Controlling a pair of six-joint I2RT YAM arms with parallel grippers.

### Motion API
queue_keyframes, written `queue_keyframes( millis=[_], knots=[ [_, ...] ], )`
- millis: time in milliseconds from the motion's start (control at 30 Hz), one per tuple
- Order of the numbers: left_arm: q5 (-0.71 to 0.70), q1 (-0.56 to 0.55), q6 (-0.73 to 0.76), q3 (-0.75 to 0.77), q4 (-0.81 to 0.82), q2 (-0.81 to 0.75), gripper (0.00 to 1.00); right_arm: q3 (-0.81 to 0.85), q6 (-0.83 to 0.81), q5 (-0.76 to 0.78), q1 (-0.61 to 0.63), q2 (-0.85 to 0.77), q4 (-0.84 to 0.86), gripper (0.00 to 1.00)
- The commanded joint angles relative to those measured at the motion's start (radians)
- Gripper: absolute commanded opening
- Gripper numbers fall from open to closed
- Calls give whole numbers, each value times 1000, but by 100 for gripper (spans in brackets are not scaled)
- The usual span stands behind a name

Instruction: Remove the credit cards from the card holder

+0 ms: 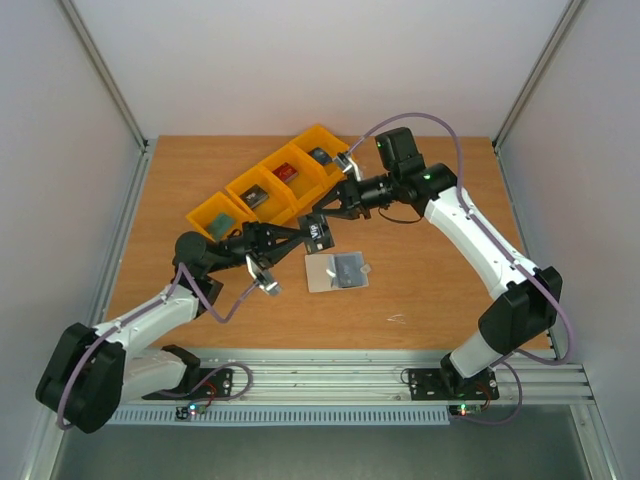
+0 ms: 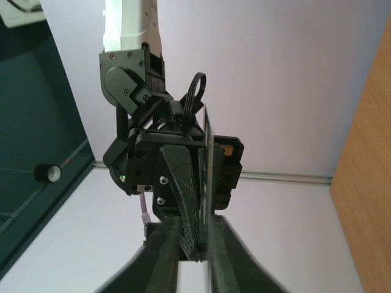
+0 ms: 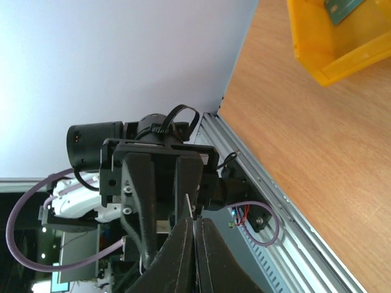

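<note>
A black credit card with pale marks [image 1: 318, 233] hangs in the air above the table's middle, pinched by my right gripper. My left gripper [image 1: 302, 235] is opening around it from the left, and my right gripper [image 1: 330, 213] is shut on it from the upper right. In the left wrist view the card [image 2: 206, 152] shows edge-on between my left gripper's [image 2: 197, 221] fingers. The right wrist view shows the card's thin edge [image 3: 188, 205] sticking out of my shut right gripper [image 3: 195, 221]. The pale grey card holder [image 1: 322, 275] lies open on the table below, with a dark card-sized rectangle [image 1: 350, 268] on its right half.
A row of yellow bins [image 1: 232, 208] runs diagonally behind the grippers, each holding small flat items, one of them red [image 1: 288, 172]. One bin's corner [image 3: 342, 58] shows in the right wrist view. White walls enclose the wooden table [image 1: 440, 280].
</note>
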Motion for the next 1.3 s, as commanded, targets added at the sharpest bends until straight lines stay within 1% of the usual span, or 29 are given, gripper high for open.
queue_keyframes(
  millis=[0,67,133,167,233,267,333,400,500,567,667,733,800,867,933,967,1000,1033,1067,1100,1167,1200,1233,1267],
  knots=[
    [-74,-3,36,-1,-52,-43,33,4,89,49,-39,-28,23,1],
    [-117,-3,37,1,-129,-67,50,-24,177,76,-73,-55,95,1],
    [-151,-3,34,7,-230,-97,59,-30,230,143,-97,-78,139,1],
    [-165,-3,29,13,-280,-115,61,-23,242,213,-101,-91,130,1],
    [-189,-9,9,30,-389,-145,62,-38,305,343,-102,-120,174,1],
    [-200,-18,6,41,-458,-157,61,-63,354,392,-101,-136,228,1],
    [-243,-49,26,76,-520,-148,61,-108,454,466,-93,-157,333,1],
    [-342,-89,28,133,-522,-98,62,-107,493,528,-73,-157,376,1],
    [-500,-141,48,243,-482,21,63,-61,479,571,-42,-140,357,1],
    [-547,-148,70,297,-461,72,63,-48,474,579,-38,-140,348,1],
    [-567,-157,72,335,-438,105,61,-53,473,588,-37,-146,345,1],
    [-576,-165,72,356,-436,127,56,-56,477,584,-31,-144,355,1],
    [-581,-172,72,374,-443,148,46,-51,474,570,-28,-140,360,1],
    [-594,-174,63,390,-437,160,28,-45,464,560,-28,-141,353,1],
    [-602,-177,39,400,-416,163,7,-45,447,558,-28,-149,340,1],
    [-602,-179,28,400,-399,163,1,-47,437,553,-28,-156,340,1],
    [-602,-181,2,397,-375,159,0,-50,417,543,-29,-161,350,1],
    [-610,-182,-31,396,-353,152,0,-46,382,517,-34,-167,367,4],
    [-631,-184,-102,407,-335,143,0,-27,302,479,-46,-171,373,14],
    [-663,-183,-181,422,-337,130,0,-2,249,448,-63,-180,357,28],
    [-745,-172,-517,520,-420,91,0,40,42,396,-107,-212,317,53],
    [-745,-147,-658,556,-458,71,0,50,-35,366,-121,-232,314,63],
    [-700,-113,-931,572,-470,50,0,53,-112,328,-131,-248,321,71],
    [-624,-72,-1102,577,-463,31,0,54,-168,282,-134,-260,337,76]
  ],
)
